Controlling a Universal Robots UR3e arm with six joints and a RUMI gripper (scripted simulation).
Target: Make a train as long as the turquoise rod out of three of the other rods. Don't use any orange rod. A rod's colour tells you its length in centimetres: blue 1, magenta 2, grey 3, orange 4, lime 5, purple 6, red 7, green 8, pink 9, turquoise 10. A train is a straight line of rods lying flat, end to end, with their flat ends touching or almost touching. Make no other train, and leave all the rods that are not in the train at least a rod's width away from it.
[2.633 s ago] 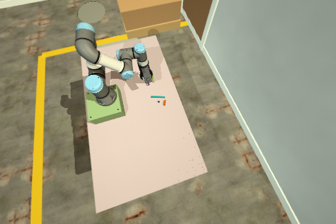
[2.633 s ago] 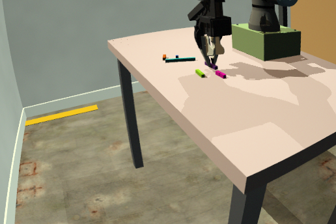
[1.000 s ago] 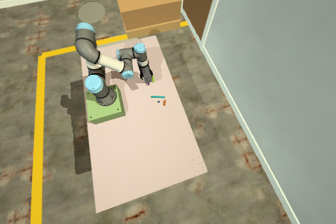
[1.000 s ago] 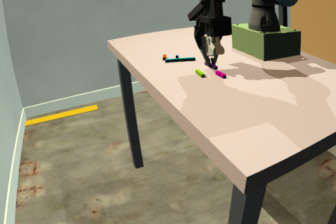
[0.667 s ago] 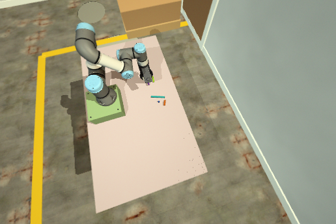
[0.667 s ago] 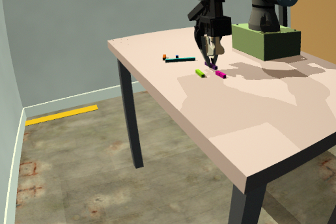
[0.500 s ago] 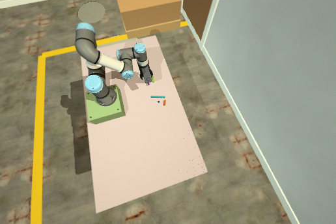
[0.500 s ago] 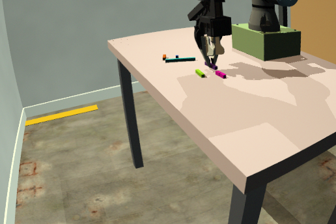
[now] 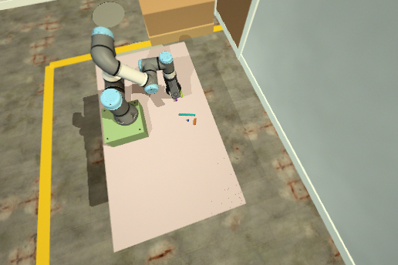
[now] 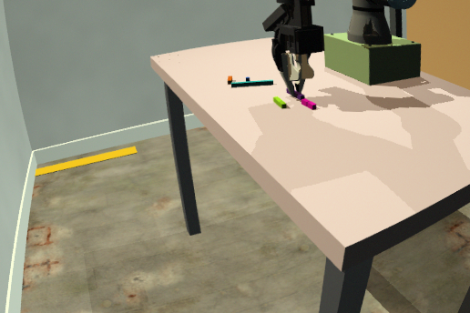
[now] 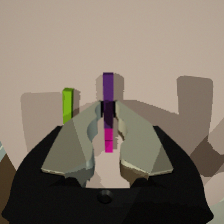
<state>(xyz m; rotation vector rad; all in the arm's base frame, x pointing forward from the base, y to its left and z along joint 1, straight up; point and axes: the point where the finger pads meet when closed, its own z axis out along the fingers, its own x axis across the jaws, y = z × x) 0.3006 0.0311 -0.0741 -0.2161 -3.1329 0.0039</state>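
My gripper (image 10: 296, 91) (image 11: 108, 102) points down and is shut on the purple rod (image 9: 176, 100) (image 11: 108, 86), low at the table top. Two magenta rods (image 10: 309, 104) (image 11: 108, 140) lie end to end, with a thin seam between them. In the wrist view they run in line with the purple rod, and its near end meets or almost meets them. A lime rod (image 9: 181, 94) (image 10: 280, 102) (image 11: 68, 105) lies apart to the left in the wrist view, roughly parallel, partly hidden by a finger. The turquoise rod (image 9: 187, 114) (image 10: 252, 83) lies farther off.
A small blue rod (image 9: 187, 120) (image 10: 248, 79) and an orange rod (image 9: 195, 122) (image 10: 229, 79) lie near the turquoise rod. The arm's green base block (image 9: 125, 132) (image 10: 393, 62) stands on the table (image 9: 166, 182) (image 10: 273, 151). A big cardboard box (image 9: 175, 1) stands beyond one table end.
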